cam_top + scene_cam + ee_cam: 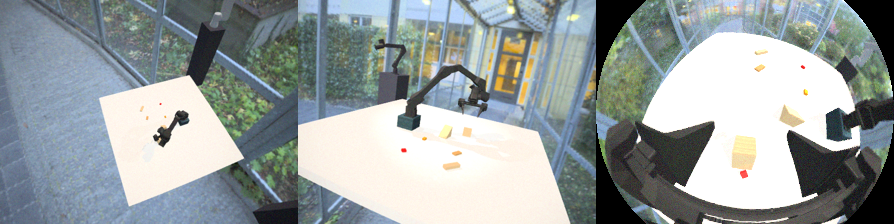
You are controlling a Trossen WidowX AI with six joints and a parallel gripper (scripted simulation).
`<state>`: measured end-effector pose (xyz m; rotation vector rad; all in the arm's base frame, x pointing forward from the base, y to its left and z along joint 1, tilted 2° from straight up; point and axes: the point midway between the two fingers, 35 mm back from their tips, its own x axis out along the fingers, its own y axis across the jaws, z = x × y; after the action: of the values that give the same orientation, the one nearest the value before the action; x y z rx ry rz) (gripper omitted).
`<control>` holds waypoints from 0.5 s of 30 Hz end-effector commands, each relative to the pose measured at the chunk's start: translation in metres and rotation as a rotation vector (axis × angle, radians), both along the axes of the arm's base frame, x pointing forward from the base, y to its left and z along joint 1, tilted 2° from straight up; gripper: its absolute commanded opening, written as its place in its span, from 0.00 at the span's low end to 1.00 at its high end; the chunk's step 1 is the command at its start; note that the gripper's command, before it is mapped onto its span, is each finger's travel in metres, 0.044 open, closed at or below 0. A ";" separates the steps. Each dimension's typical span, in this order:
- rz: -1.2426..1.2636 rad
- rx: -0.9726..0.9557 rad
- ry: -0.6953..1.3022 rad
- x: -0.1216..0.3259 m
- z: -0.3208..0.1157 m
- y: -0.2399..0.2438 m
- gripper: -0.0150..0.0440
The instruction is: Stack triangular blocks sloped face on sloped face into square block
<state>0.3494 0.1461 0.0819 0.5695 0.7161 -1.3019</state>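
Note:
My gripper (471, 115) (752, 129) is wide open and empty, high above the table. One triangular block (159, 141) (467, 132) (744, 152) stands on the table below the fingers, touching neither; it is partly hidden by the hand in the top view. The other triangular block (163, 127) (446, 132) (791, 116) stands apart from it, nearer the arm's base, and shows a sloped face in the exterior view. The two blocks do not touch. Which way the slope of the block below the fingers faces is hard to tell.
The table (182, 168) (381, 176) also bears a long tan block (142, 108) (451, 166) (761, 52), a flat orange piece (147, 118) (456, 153) (760, 68), a small orange piece (424, 138) and a red piece (403, 150). Another red piece (744, 174) shows beside the block below the fingers.

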 end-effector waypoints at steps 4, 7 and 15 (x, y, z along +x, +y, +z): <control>-0.141 0.452 0.336 -0.009 -0.051 -0.041 1.00; -0.151 0.773 0.417 -0.008 -0.064 -0.050 1.00; -0.021 1.459 0.257 0.015 -0.053 -0.077 1.00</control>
<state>0.3508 0.0877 0.0155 1.2099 1.7492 -1.0922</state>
